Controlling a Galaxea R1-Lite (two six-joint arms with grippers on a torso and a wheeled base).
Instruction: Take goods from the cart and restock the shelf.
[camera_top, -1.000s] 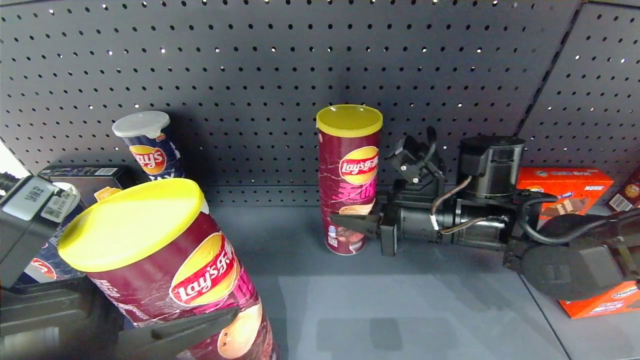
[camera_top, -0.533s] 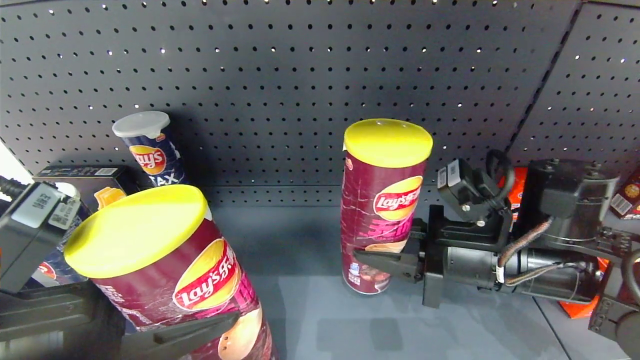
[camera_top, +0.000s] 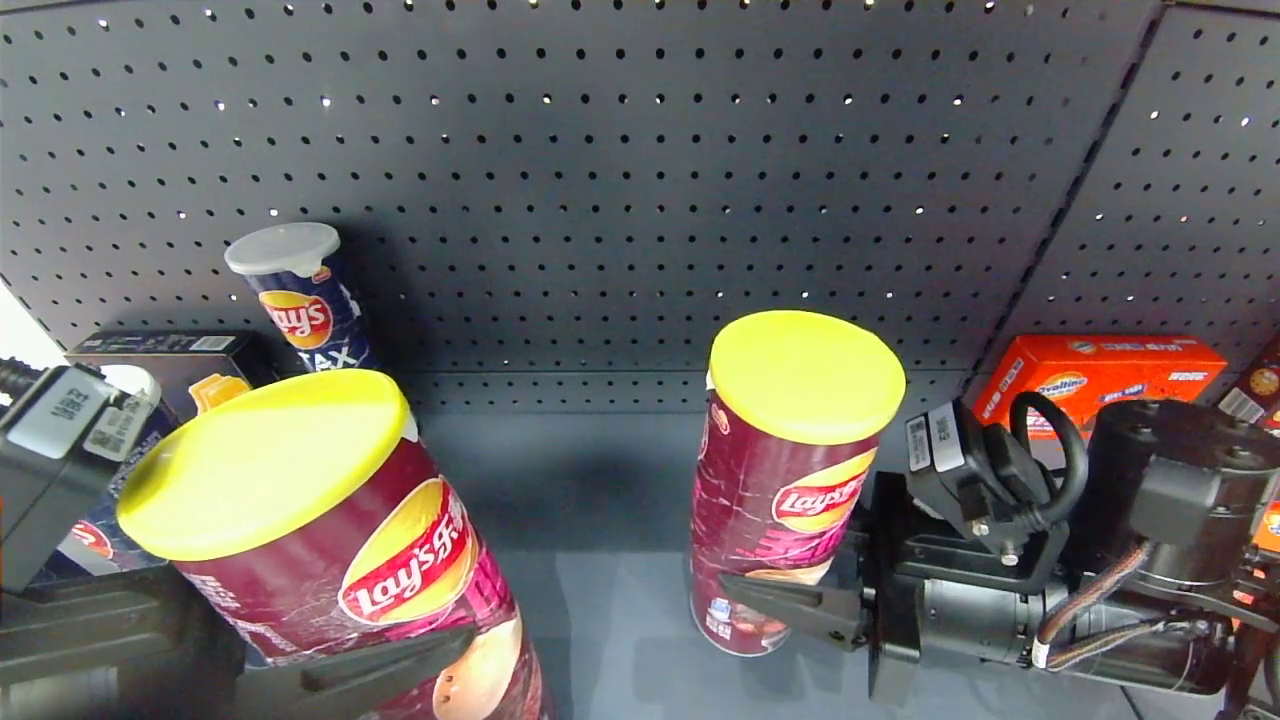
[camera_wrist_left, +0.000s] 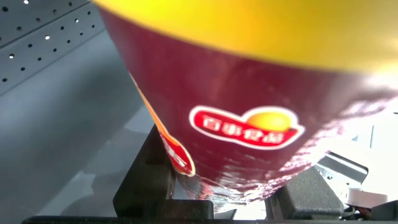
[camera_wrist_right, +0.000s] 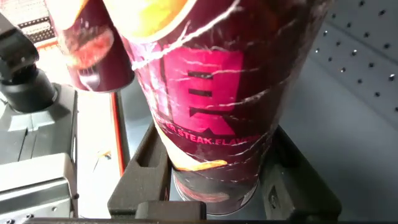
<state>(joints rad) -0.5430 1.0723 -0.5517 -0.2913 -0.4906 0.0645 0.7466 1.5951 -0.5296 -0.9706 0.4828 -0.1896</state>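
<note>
Clamped in the right gripper (camera_top: 765, 575): a maroon can (camera_top: 790, 500) with a yellow lid, pinched low on the tube by the black fingers (camera_top: 790, 605), with the lid well above the grip. Held close to upright over the grey shelf floor (camera_top: 610, 640); impossible to tell whether the base touches it. From the right wrist, the same maroon can (camera_wrist_right: 217, 93) seen seated between both fingers (camera_wrist_right: 140, 177) and pressed against each. Clamped likewise in the left gripper (camera_top: 400, 620): a second maroon can (camera_top: 330, 540), also yellow-lidded, tilted, with one finger (camera_top: 380, 655) lying across its lower front. From the left wrist, that second maroon can (camera_wrist_left: 249, 118) seen wedged between the fingers (camera_wrist_left: 146, 180). Well apart, the two held cans, with bare shelf floor between them. Beyond the right gripper, toward the pegboard wall (camera_top: 600, 150), an orange box (camera_top: 1090, 375). Beyond the left gripper, against the same wall, a blue can (camera_top: 300, 305) with a white lid, and just beside it a dark box (camera_top: 160, 350).
</note>
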